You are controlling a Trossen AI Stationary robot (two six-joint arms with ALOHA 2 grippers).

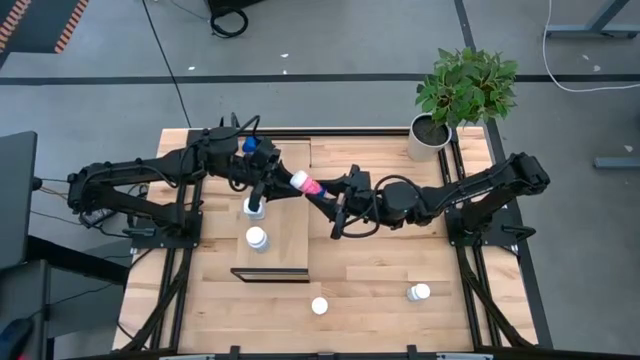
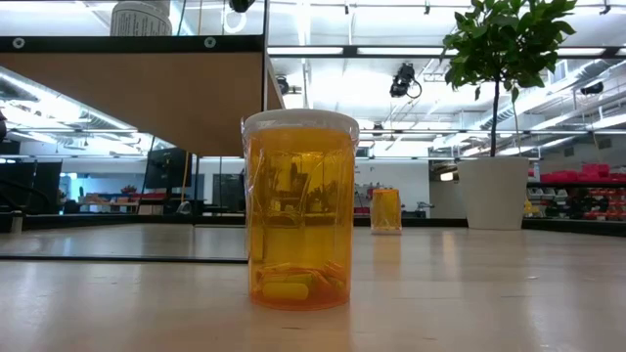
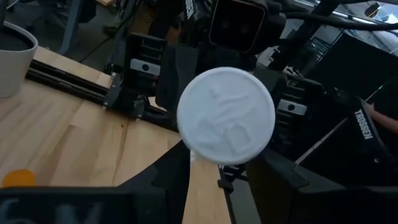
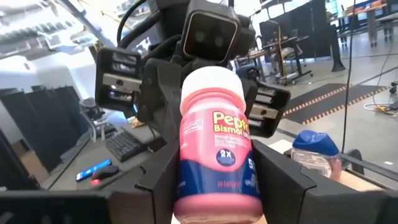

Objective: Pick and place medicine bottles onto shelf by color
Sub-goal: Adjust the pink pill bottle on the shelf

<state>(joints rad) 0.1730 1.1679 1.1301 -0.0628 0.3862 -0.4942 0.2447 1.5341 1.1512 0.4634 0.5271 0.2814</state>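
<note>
From above, the slatted table (image 1: pixel 380 270) carries the shelf (image 1: pixel 285 235); the right gripper (image 1: pixel 322 190) clamps a pink bottle (image 1: pixel 305 183) over it, the left gripper (image 1: pixel 262 192) beside, grip unclear. Low down, an orange bottle (image 2: pixel 299 223) fronts a ceiling-lit room.

Two black jointed arms (image 1: pixel 150 180); white "TROSSEN" lettering

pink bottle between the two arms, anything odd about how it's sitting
Yes: the pink bottle lies tilted in mid-air over the shelf, gripped by the right gripper while the left gripper is part open at its white cap, unlike the upright bottles on the shelf.
</note>
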